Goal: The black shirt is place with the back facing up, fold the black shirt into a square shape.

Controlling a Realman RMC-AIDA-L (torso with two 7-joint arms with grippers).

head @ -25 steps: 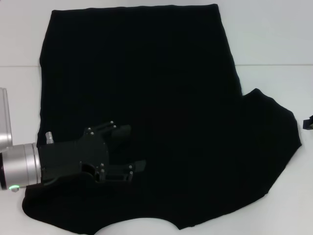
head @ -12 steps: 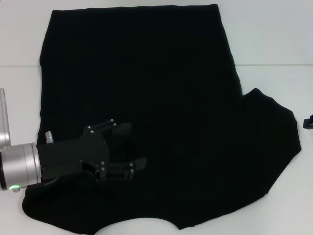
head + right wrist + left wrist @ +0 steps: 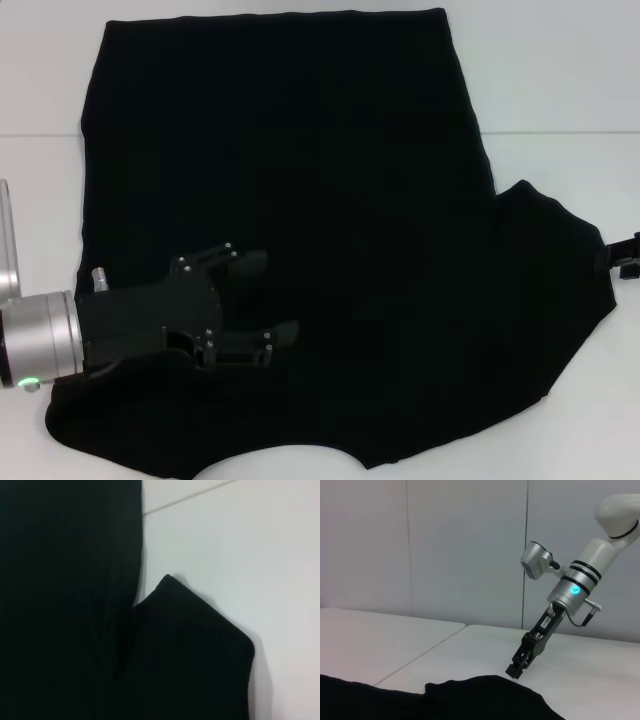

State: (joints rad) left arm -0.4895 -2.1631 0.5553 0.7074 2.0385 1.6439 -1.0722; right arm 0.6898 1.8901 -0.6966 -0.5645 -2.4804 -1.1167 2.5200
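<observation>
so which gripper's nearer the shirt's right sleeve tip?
Right. The right gripper is at the head view's right edge, just beside the sleeve tip of the black shirt. The left gripper sits over the shirt's near-left area, far across the body from that sleeve.

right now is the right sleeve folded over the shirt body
No, the black shirt's right sleeve lies spread flat on the white table.

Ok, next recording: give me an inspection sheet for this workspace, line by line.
Surface: white table, a seam line across it.
Job's things: shirt spread flat; right sleeve out to the side, left side already folded in.
Clutter: nothing seen.
Hands: left hand open, over the shirt's near left part; right hand at the right sleeve's edge.
Cables: thin cable at the right wrist.
Surroundings: pale panelled wall.
</observation>
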